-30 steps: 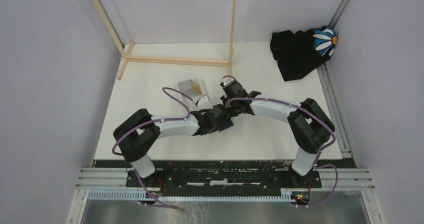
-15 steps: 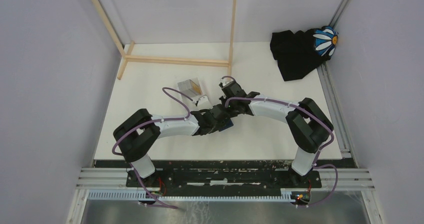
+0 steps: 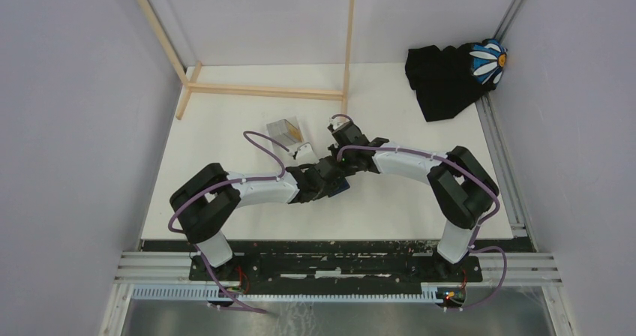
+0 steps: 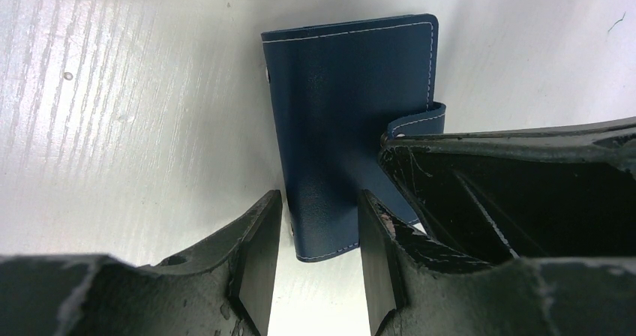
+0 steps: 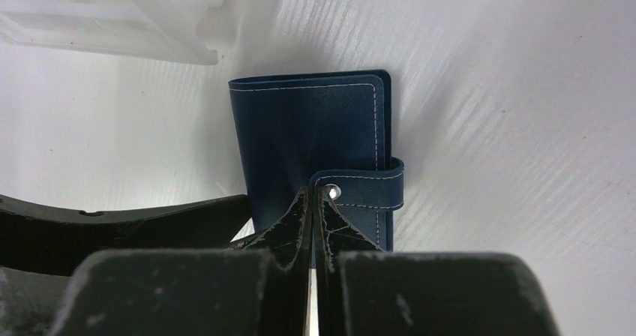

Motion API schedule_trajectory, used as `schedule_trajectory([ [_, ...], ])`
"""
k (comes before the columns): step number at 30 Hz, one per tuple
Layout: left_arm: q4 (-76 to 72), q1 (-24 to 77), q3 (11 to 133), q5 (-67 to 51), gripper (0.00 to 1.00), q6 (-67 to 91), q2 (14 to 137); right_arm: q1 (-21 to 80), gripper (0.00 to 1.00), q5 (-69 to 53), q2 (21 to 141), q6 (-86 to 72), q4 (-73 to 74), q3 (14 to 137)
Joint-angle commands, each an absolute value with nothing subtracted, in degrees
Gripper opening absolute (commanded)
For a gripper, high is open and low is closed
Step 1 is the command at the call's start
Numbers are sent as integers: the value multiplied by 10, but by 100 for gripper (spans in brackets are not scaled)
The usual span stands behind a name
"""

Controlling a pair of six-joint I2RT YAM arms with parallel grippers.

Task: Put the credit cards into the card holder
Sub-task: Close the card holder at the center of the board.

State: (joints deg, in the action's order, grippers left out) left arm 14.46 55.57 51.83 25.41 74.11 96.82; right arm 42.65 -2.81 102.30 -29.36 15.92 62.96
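The card holder (image 4: 352,111) is a navy wallet lying folded flat on the white table. A strap with a round snap (image 5: 333,192) wraps over its right edge. My left gripper (image 4: 319,201) is open over the wallet's near end, its right finger (image 4: 375,231) above the leather. My right gripper (image 5: 313,193) is shut, its tips touching the strap's end beside the snap. From above, both grippers meet over the wallet, of which only a blue sliver (image 3: 342,190) shows. The credit cards (image 3: 289,132) show silvery and orange inside a clear box further back.
The clear plastic box (image 5: 142,21) lies just beyond the wallet on the left. A wooden frame (image 3: 262,91) stands at the back left. A black cloth with a daisy print (image 3: 450,77) lies at the back right corner.
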Motion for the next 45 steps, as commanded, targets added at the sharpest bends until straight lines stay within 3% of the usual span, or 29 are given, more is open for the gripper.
schedule_trajectory([
  [1, 134, 555, 518, 270, 49, 735, 966, 434, 1, -30, 1047, -295, 143, 635],
  [23, 136, 554, 514, 275, 49, 740, 964, 413, 1, -36, 1050, -302, 141, 621],
  [31, 129, 554, 515, 301, 51, 723, 934, 413, 22, -22, 1037, -285, 166, 641],
  [45, 59, 555, 482, 312, 56, 690, 867, 409, 26, -46, 1020, -275, 166, 654],
])
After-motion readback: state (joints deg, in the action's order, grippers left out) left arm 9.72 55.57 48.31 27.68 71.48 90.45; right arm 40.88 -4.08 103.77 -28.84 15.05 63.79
